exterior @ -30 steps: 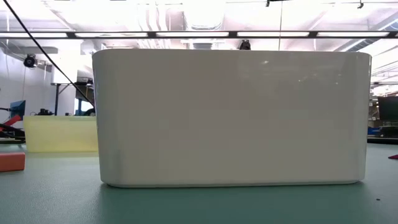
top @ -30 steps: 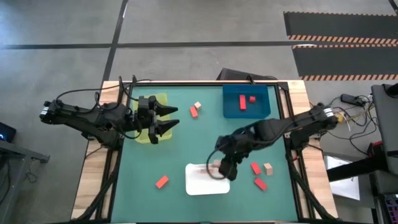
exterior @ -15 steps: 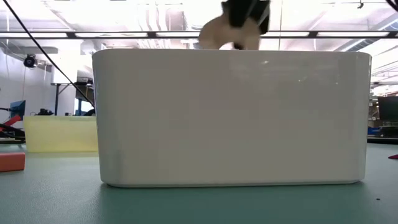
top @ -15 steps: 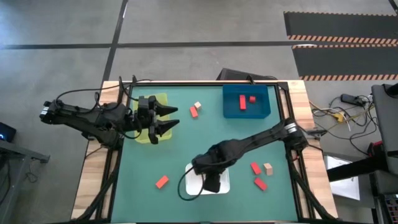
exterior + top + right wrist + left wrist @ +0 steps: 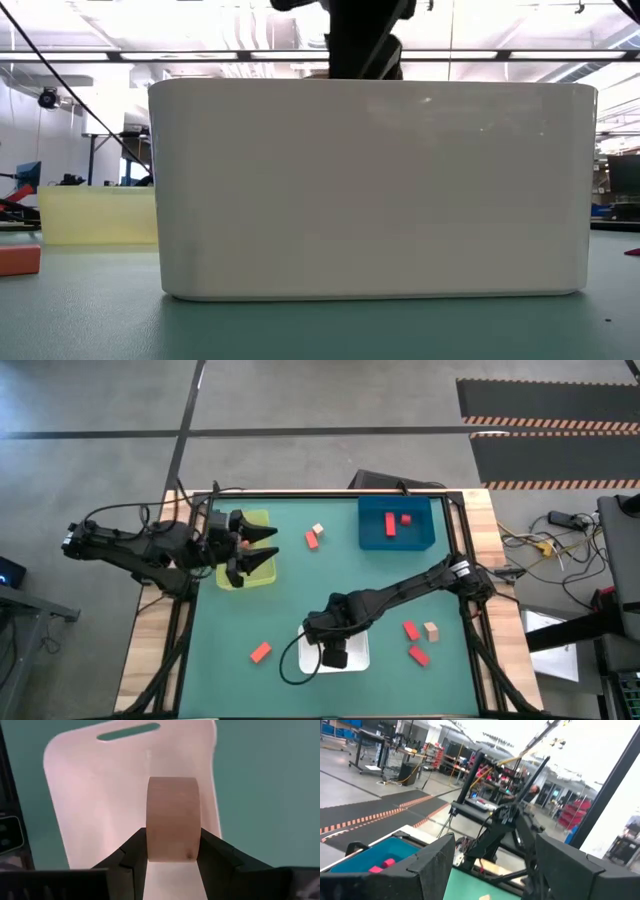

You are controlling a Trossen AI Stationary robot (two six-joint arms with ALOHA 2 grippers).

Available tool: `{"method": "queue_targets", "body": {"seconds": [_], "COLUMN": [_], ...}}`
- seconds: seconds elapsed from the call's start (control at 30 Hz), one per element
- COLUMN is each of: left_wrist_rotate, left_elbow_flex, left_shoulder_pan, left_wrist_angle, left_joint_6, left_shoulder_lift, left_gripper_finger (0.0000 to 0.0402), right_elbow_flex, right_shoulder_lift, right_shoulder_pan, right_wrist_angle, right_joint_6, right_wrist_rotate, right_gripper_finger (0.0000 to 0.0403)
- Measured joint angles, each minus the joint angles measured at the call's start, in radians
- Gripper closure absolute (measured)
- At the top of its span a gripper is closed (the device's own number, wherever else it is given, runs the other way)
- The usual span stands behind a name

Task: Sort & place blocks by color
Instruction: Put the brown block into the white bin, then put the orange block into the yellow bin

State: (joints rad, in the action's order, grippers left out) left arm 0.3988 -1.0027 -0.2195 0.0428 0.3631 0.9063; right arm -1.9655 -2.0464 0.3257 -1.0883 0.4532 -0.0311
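My right claw (image 5: pixel 172 857) pinches a tan block (image 5: pixel 172 817) just above the white tray (image 5: pixel 100 800), so I should lower it squarely until it rests on the floor, then spread, while my left claw (image 5: pixel 255 547) waits spread over the yellow tray (image 5: pixel 262 572).

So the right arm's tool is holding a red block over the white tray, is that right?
Not quite. The block in the right tool is tan bare wood, not red; the right wrist view shows it pinched between the two dark fingers. The rest holds: in the high view that tool is over the white tray.
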Motion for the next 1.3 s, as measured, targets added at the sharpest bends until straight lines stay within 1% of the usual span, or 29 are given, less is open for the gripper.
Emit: {"method": "queue_targets", "body": {"seconds": [0.1,0.2,0.27,0.53,0.67,0.83,0.93,1.17,1.3], "left_wrist_rotate": [0.000,0.000,0.000,0.000,0.000,0.001,0.001,0.001,0.001], "left_elbow_flex": [0.000,0.000,0.000,0.000,0.000,0.000,0.000,0.000,0.000], "left_shoulder_pan": [0.000,0.000,0.000,0.002,0.002,0.002,0.002,0.002,0.000], "left_wrist_angle": [0.001,0.000,0.000,0.000,0.000,0.000,0.000,-0.006,-0.053], "left_joint_6": [0.023,0.023,0.020,0.023,0.024,0.023,0.023,0.023,0.047], "left_shoulder_lift": [-0.021,-0.028,-0.027,0.001,0.002,0.001,0.001,-0.004,-0.006], "left_gripper_finger": [0.0141,0.0141,0.0141,0.0141,0.0141,0.0141,0.0141,0.0141,0.0141], "right_elbow_flex": [0.022,0.048,0.065,0.151,0.189,0.195,0.192,0.165,0.132], "right_shoulder_lift": [0.000,0.000,0.000,0.000,-0.003,-0.005,-0.005,-0.004,-0.001], "right_shoulder_pan": [0.010,0.021,0.032,0.034,0.027,0.023,0.023,0.023,0.023], "right_wrist_angle": [0.043,0.047,0.047,0.189,0.212,0.215,0.213,0.205,0.149], "right_joint_6": [-0.027,-0.034,-0.024,-0.044,-0.052,-0.054,-0.054,-0.044,-0.045], "right_wrist_rotate": [-0.004,-0.061,-0.080,-0.080,-0.073,-0.078,-0.081,-0.082,-0.067], "right_gripper_finger": [0.0278,0.0277,0.0276,0.0275,0.0275,0.0273,0.0262,0.0216,0.0204]}}
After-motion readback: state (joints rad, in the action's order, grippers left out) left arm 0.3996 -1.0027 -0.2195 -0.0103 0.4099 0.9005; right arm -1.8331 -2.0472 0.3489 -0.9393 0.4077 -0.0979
